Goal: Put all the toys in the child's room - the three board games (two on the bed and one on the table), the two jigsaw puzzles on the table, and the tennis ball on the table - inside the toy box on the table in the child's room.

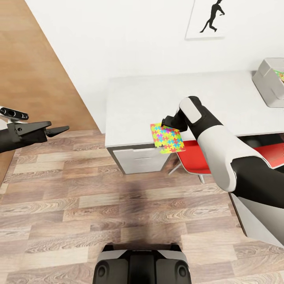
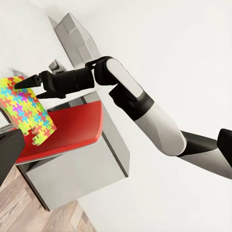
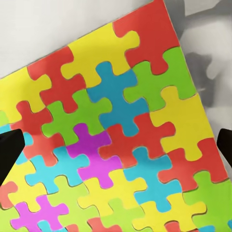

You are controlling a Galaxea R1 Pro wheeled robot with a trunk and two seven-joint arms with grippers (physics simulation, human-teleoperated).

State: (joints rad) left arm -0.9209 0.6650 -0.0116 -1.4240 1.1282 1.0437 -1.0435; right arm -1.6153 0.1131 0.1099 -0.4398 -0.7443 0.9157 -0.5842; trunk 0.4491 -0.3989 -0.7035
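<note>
Nearest me, over the plank floor, my left hand (image 1: pixel 59 129) hangs wide open and empty; at the bench (image 1: pixel 138 102) front edge my right hand (image 1: pixel 167 121) is open over the jigsaw puzzle (image 1: pixel 167 138). I judge it thin, light and stiff, so grip deep; toy box (image 1: pixel 270 85) lies beyond

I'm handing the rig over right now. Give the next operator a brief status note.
Right gripper: open over the jigsaw puzzle at the table's front edge, above the red chair.
Left gripper: out over the floor, holding nothing; wide open.
Toy box: far right on the table, something colourful already inside.
Left: grip this puzzle, carry it to the toy box and release it.
</note>
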